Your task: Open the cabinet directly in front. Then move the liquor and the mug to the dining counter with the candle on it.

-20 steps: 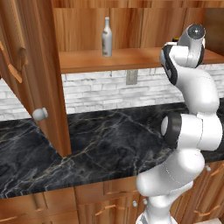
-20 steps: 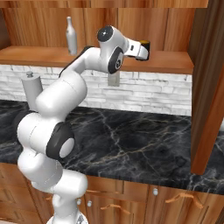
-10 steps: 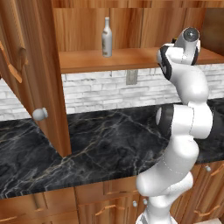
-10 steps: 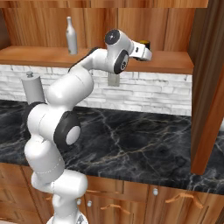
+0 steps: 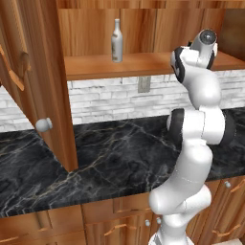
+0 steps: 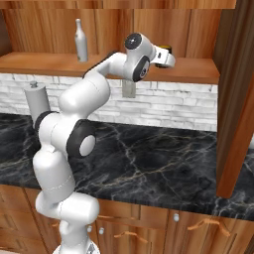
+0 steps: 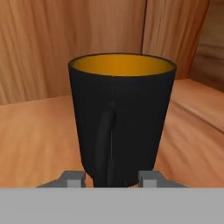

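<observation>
The cabinet stands open, its left door (image 5: 45, 72) and right door (image 6: 238, 99) swung wide. On its wooden shelf (image 5: 143, 64) the slim whitish liquor bottle (image 5: 116, 40) (image 6: 80, 40) stands upright toward the left. The black mug (image 7: 120, 118) with its yellow inside stands at the shelf's right end (image 6: 165, 49), handle toward my hand. My gripper (image 7: 113, 177) (image 6: 167, 55) is level with the mug's base. One fingertip presses each side of the mug, so the gripper is shut on it. The dining counter is out of view.
A grey paper-towel cylinder (image 6: 36, 99) stands on the black marble counter (image 5: 119, 158) below the shelf, against the white brick wall. The left door's round knob (image 5: 43, 125) juts out over the counter. Drawer fronts run under the counter edge.
The fingers have closed in from wide open onto the mug's sides. The arm's lower links have drawn more upright while the hand stayed at the shelf.
</observation>
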Tool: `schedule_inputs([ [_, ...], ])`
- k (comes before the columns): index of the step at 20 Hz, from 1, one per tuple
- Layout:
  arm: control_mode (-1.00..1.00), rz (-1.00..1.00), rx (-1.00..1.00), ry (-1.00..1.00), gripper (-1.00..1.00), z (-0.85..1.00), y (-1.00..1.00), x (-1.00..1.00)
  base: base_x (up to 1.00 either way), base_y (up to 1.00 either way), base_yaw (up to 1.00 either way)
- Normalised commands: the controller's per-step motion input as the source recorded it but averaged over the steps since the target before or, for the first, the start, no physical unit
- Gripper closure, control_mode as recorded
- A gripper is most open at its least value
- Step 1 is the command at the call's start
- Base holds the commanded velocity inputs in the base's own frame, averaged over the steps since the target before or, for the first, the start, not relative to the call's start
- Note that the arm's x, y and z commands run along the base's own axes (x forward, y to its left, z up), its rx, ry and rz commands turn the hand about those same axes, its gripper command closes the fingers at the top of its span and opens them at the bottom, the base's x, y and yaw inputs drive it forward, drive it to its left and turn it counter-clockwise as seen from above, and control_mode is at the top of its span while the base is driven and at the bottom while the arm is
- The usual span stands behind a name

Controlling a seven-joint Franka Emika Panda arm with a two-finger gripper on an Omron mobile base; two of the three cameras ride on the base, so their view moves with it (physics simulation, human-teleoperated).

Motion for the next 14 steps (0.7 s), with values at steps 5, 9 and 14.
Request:
schedule_inputs([
  [5, -1.00, 0.01, 0.00, -0.05, 1.00, -0.01, 0.24, -0.17, 0.00, 0.00, 0.00],
  [9, -1.00, 0.08, -0.03, -0.19, 1.00, -0.18, 0.70, -0.48, 0.00, 0.00, 0.00],
  [14, -1.00, 0.11, -0.06, -0.21, 1.00, -0.22, 0.69, -0.70, 0.00, 0.00, 0.00],
])
